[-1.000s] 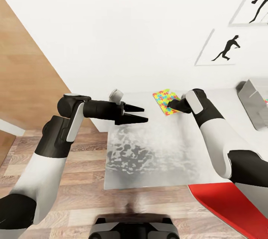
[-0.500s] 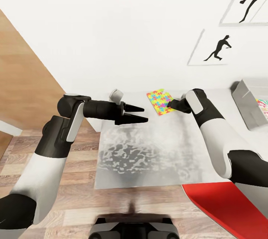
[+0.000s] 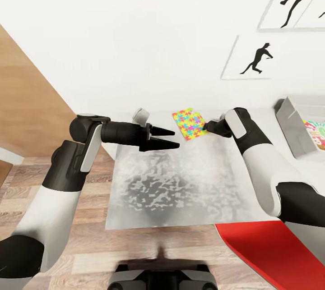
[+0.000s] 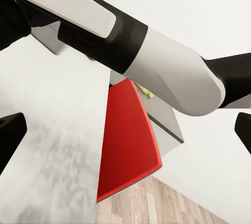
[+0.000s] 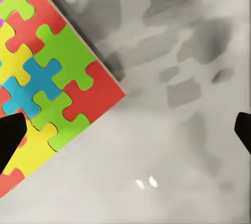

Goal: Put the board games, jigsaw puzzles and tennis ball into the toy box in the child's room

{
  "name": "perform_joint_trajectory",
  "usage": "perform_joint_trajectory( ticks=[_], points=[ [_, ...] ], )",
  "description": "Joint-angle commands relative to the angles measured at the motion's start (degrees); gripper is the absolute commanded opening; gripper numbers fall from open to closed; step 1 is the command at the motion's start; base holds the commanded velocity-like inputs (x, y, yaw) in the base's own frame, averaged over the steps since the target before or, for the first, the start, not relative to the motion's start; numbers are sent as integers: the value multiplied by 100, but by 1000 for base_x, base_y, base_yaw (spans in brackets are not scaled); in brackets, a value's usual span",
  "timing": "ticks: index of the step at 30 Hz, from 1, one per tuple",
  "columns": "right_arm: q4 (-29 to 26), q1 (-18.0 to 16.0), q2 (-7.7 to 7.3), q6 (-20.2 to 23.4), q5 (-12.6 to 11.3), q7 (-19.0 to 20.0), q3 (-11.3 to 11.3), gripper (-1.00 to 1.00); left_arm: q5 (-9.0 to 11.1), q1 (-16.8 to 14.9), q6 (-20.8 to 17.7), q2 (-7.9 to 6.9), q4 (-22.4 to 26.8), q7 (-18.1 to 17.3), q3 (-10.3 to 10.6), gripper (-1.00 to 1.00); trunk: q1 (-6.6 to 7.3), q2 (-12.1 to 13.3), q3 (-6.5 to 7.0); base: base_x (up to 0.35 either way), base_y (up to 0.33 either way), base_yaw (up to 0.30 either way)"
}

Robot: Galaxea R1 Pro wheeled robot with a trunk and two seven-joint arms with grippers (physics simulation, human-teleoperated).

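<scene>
The pale mottled table [image 3: 180,186] carries a bright jigsaw puzzle [image 3: 189,123] lying flat, and the grey toy box [image 3: 293,130] at its far end

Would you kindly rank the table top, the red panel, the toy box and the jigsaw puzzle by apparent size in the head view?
1. table
2. red panel, though it sits nearest the camera
3. toy box, cut off by the frame edge
4. jigsaw puzzle
</scene>
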State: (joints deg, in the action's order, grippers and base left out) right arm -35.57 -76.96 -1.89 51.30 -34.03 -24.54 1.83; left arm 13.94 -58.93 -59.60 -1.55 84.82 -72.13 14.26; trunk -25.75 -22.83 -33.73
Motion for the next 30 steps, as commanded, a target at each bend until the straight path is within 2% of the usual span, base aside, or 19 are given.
perform_joint_trajectory(
  ticks=[1,13,30],
  points=[
    [-4,-4,-3,12,-60,-51,19,100,14,-5,-40,-4,0,-4,6,100,-4,-9,-8,38,-21,0],
    [-3,-4,-4,12,-60,-51,19,100,13,-4,-40,0,-1,-3,7,100,-4,-9,-8,49,2,0],
    [-2,0,4,20,-60,-51,19,100,13,-4,-40,-4,-1,-3,6,100,-4,-9,-8,38,83,0]
  ],
)
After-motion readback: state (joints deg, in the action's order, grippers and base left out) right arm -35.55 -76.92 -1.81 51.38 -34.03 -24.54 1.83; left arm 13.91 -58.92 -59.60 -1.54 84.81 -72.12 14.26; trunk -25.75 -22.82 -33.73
